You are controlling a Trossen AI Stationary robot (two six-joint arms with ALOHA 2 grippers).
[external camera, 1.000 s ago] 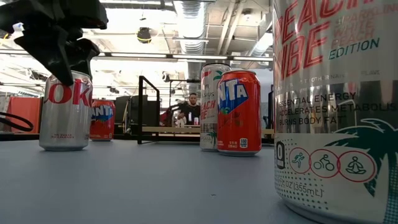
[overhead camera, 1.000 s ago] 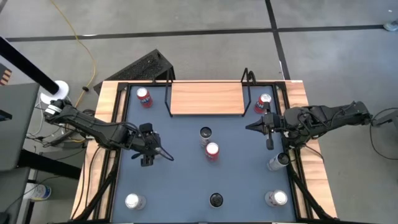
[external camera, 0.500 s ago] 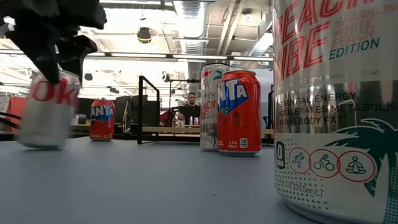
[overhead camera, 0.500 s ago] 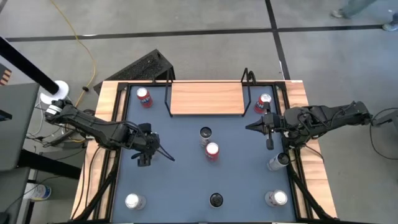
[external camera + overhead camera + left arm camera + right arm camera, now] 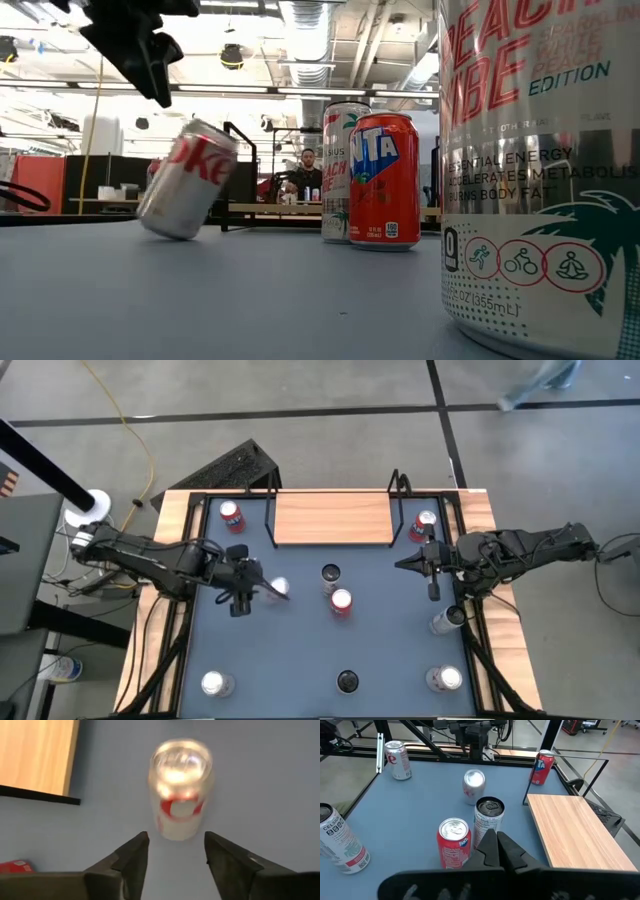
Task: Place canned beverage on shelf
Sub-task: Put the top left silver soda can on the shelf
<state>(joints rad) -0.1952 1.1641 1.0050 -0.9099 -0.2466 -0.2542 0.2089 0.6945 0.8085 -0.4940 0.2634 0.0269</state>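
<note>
The left hand hangs over the tabletop left of its middle, fingers spread apart and grasping nothing — a silver Coke can sits just past their tips, tilted in the low view with its base on the blue surface and clear of both fingers. The shelf stands at the far edge, its wooden board bare, well apart from that can. A red Fanta can and a tall silver can stand touching near the centre. The right hand waits near the right edge, fingers pressed together and holding nothing — beside a red can in the far right corner
</note>
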